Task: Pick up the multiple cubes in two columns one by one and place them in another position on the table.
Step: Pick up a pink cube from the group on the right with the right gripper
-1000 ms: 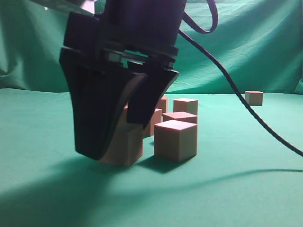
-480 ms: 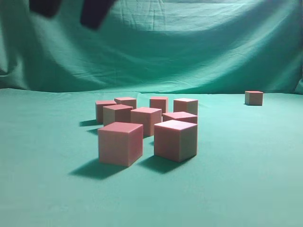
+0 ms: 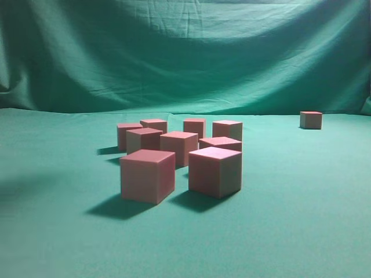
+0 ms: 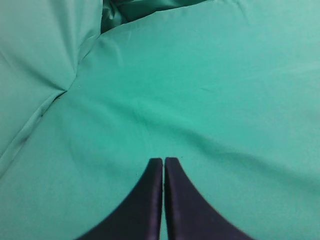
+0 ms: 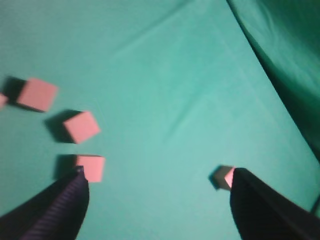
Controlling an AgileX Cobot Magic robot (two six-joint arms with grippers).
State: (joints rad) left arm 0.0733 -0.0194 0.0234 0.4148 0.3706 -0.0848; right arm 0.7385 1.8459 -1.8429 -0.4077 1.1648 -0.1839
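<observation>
One cube (image 3: 311,120) sits well apart from the cluster of cubes (image 3: 179,156) on the table (image 3: 301,231); most remain unmoved. The right gripper (image 5: 157,200) hangs wide open, empty; the left gripper (image 4: 163,165) is closed on nothing.

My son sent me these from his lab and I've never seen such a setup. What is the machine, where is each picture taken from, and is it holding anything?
It is a robot with two arms, each ending in a gripper. One picture comes from a camera looking low along the table; there you see a cluster of cubes on green cloth and one lone cube far right. No arm shows in that view. The other two come from cameras on the wrists, looking down past the gripper. The left gripper is shut, with nothing between its jaws, over bare cloth. The right gripper is open wide and empty; below it lie a few cubes, and one more peeks out beside its right finger.
</observation>
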